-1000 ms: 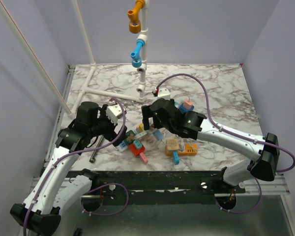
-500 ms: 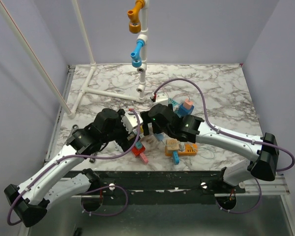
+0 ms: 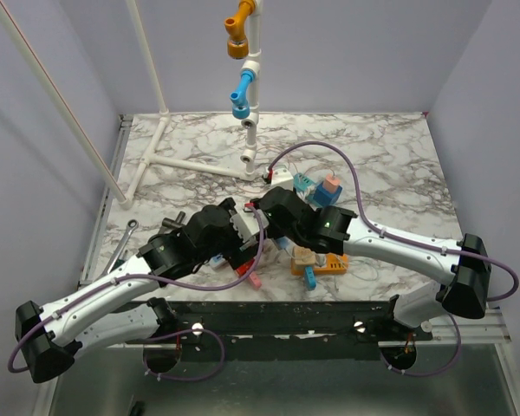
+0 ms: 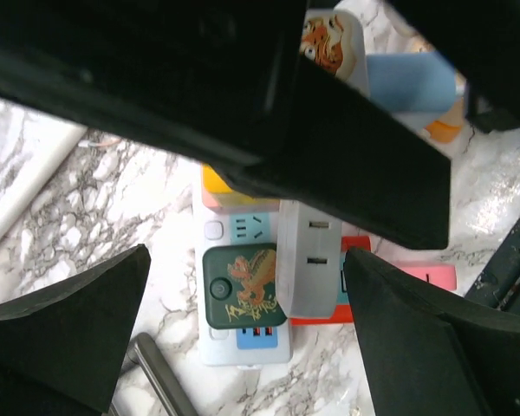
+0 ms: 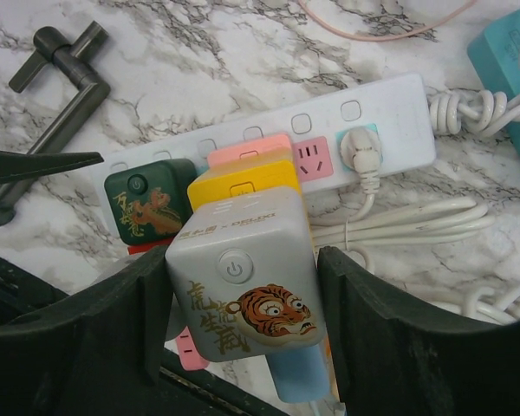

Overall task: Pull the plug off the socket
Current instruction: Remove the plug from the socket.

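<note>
Your left arm swung in from the table's left side to the centre. Its left gripper [image 4: 247, 256] hung wide, holding nothing, right beside the right gripper [image 5: 243, 260]. You had the right gripper's fingers [image 5: 113, 329] pressed on both sides of the plug [image 5: 243, 290], a pale grey block. It carried a power-button symbol, a tiger face and gold Chinese characters; the small print on its top edge was unreadable. Can't tell if it was still seated.

Behind it sat a yellow plug [image 5: 243, 178], then a pink plug [image 5: 251, 143]. Beside them was a dark green adapter [image 5: 147, 204] with a gold creature drawing.

The socket [image 5: 399, 100] lay mid-table under both grippers. It was long and white, with pastel outlets and a row of small square buttons. A white round plug [image 5: 361, 143] sat in its blue-green outlet. A coiled white cord [image 5: 399, 217] lay beside it.
</note>
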Robot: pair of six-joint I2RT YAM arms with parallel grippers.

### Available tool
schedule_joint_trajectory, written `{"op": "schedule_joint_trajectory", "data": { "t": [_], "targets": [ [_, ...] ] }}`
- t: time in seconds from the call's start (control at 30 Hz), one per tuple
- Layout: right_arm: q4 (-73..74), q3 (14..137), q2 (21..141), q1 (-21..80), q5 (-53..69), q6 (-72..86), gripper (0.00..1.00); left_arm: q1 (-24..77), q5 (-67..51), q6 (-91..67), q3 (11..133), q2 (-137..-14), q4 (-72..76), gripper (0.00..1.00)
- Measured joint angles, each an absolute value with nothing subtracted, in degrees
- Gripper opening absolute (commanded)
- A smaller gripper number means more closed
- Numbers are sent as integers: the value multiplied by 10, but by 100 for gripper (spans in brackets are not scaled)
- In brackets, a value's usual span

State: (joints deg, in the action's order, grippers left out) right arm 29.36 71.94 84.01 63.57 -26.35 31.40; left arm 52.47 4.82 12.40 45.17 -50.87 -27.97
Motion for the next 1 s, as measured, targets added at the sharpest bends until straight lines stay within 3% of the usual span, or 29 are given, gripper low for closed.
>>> {"op": "schedule_joint_trajectory", "data": {
  "t": [0.27,0.43,0.57,0.8,1.0],
  "targets": [
    [285,720,845,636,-267,312,49,535,59,121,452,-527,-258,79],
    [284,731,855,636,-276,309,46,542,43,120,446,-528,-256,56],
    [282,733,858,636,-278,306,45,543,31,123,445,-533,-257,30],
    [281,738,863,636,-283,302,44,544,30,124,444,-533,-255,4],
    [279,742,868,638,-289,298,43,544,34,115,440,-525,-258,0]
  ]
}}
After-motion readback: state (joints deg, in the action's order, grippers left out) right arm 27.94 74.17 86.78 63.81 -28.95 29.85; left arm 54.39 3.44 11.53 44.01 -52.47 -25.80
